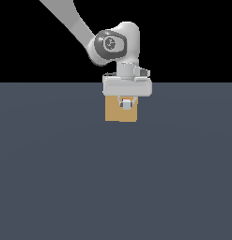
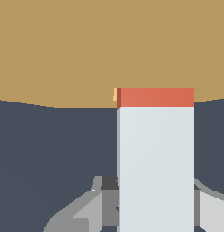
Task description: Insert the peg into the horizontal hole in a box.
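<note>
We record the grey floor [image 1: 65,178] as the widest surface in the exterior view, running under a black backdrop. On it stands the tan box [image 1: 112,112], a plain cube seen directly behind the arm's hand; in the wrist view its face [image 2: 63,50] fills the whole upper field. The white Panda arm [image 1: 70,21] descends from the exterior view's upper left, bends at its wrist joint [image 1: 110,44], and ends in the broad white hand body just in front of the box's top edge.

The gripper [image 1: 127,105] hangs over the box's front face, its short fingers drawn close on a small pale-and-orange item. We read that item as the peg [image 2: 155,154]: in the wrist view it is a long bar, white along most of its length with an orange-red end [image 2: 155,97] that meets the box face. The jaws therefore appear clamped on the peg, though the contact itself is too small to confirm. The hole is hidden behind the peg's tip; we cannot tell how far the bar has entered.
</note>
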### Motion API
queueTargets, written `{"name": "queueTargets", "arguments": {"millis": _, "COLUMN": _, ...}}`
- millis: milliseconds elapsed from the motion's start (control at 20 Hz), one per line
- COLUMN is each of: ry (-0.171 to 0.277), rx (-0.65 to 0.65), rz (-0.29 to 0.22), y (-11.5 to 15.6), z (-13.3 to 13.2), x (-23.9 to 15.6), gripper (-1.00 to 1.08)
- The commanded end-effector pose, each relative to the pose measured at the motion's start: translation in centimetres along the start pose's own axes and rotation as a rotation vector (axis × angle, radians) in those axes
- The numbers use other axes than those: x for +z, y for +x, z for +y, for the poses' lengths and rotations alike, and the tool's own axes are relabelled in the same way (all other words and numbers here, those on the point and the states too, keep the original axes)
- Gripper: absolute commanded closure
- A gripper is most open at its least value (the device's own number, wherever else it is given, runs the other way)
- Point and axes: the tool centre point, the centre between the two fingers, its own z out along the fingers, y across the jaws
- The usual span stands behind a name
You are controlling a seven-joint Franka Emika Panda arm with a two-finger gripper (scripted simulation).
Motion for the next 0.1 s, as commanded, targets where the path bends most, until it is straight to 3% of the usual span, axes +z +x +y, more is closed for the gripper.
{"name": "queueTargets", "arguments": {"millis": 0, "ry": -0.003, "rx": -0.004, "rz": 0.005, "y": 0.83, "z": 0.06, "x": -0.07, "gripper": 1.08}}
{"name": "queueTargets", "arguments": {"millis": 50, "ry": -0.003, "rx": -0.004, "rz": 0.005, "y": 0.8, "z": 0.08, "x": -0.07, "gripper": 1.08}}
